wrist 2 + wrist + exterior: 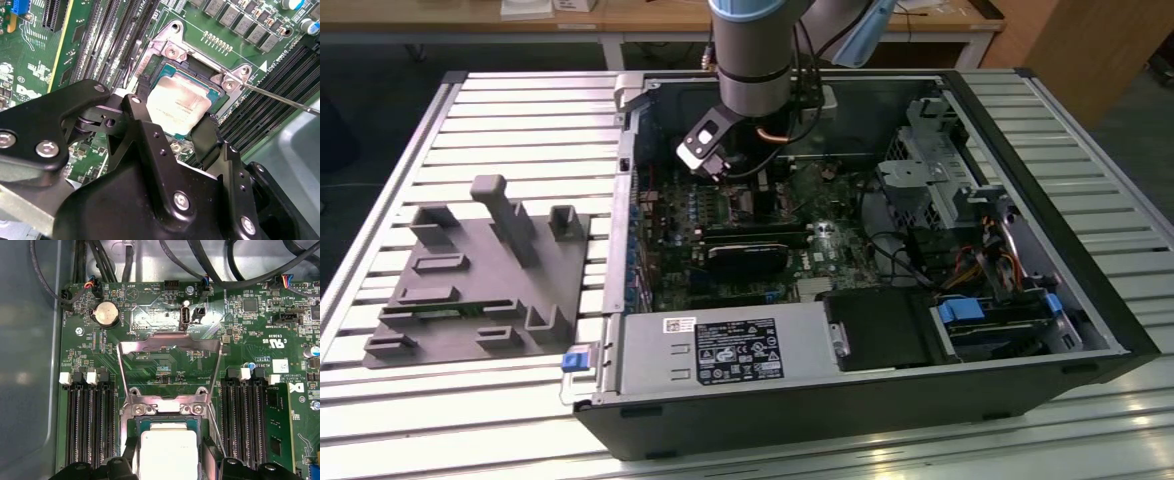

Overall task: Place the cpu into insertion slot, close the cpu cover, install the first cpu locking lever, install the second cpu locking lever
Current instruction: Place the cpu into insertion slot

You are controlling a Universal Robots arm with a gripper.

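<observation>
Cpu (181, 99) between open fingers of end effector (175, 105)

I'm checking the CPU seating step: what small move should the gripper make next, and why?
Probably ease straight up a touch. The gripper is open around the cpu, which lines up over the insertion slot, though whether it is fully seated I cannot tell; the cpu cover stands open, clear of it.

In the second wrist view the gripper (175, 106) covers the near edges of the chip (177, 100) and socket (214, 93). The first wrist view's edge cuts the chip off. In the exterior view the arm (754, 70), at twelve o'clock over the computer case (854, 400), hides both.
</observation>
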